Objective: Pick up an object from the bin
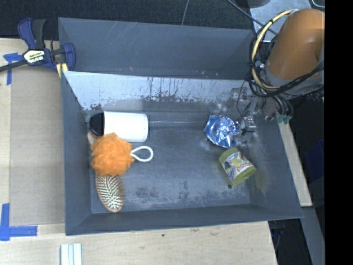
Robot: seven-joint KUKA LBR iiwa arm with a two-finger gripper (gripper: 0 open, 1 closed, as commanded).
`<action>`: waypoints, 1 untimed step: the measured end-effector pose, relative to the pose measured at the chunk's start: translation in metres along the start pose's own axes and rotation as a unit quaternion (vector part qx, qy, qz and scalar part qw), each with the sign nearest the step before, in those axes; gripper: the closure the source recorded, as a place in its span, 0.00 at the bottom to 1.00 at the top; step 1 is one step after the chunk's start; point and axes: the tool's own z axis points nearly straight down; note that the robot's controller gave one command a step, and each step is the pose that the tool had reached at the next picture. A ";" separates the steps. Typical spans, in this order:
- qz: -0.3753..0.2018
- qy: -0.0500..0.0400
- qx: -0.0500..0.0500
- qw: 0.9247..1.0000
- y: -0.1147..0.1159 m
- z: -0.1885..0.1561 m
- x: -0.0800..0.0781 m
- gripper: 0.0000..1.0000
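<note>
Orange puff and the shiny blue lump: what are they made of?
The orange puff looks like gathered plastic netting, matte and ruffled, probably a bath sponge with its white cord loop. The blue lump seems crumpled foil or metallised film: sharp creases with bright glints.

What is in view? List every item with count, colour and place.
bin: one, grey, centre of view
bottle: one, white with a black end, lying at back left
pouf: one, orange with a white loop, left, in front of the bottle
brush: one, speckled tan, front left
wrapper: one, crinkled blue foil, right
can: one, green-yellow, on its side, front right
arm: one, orange-covered, upper right
gripper: one, dark metal, just right of the wrapper
</note>
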 end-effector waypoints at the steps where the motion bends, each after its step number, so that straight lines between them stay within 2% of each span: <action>1: -0.002 -0.004 0.000 1.000 0.001 -0.006 -0.001 1.00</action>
